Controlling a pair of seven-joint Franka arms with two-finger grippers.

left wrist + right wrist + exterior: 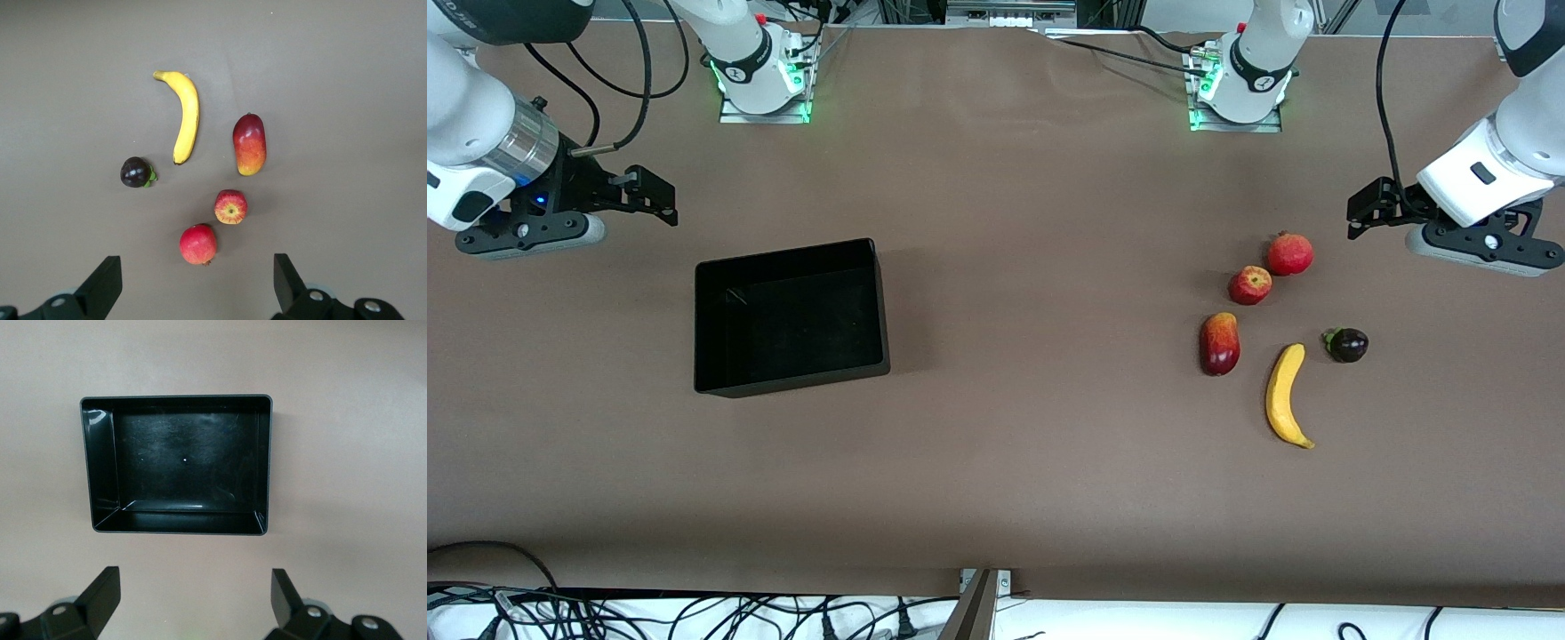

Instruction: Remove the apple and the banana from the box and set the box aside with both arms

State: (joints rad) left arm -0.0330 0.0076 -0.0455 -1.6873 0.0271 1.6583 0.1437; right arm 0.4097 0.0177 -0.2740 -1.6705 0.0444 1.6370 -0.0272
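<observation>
**Fruit out, box sitting empty**

I see the box (791,316) empty at the right arm's end of the worktop; apple (1250,285) and banana (1288,395) lie on the worktop at the left arm's end. Left hand (1359,213) and right hand (660,199) hover spread, holding nothing. I reckon everything's left.

A big brown desk (996,498) fills the view, smooth and flat. Black cables (694,613) lie in a tangle on a white strip along its near edge. Small green lights (805,84) glow at the top.
</observation>
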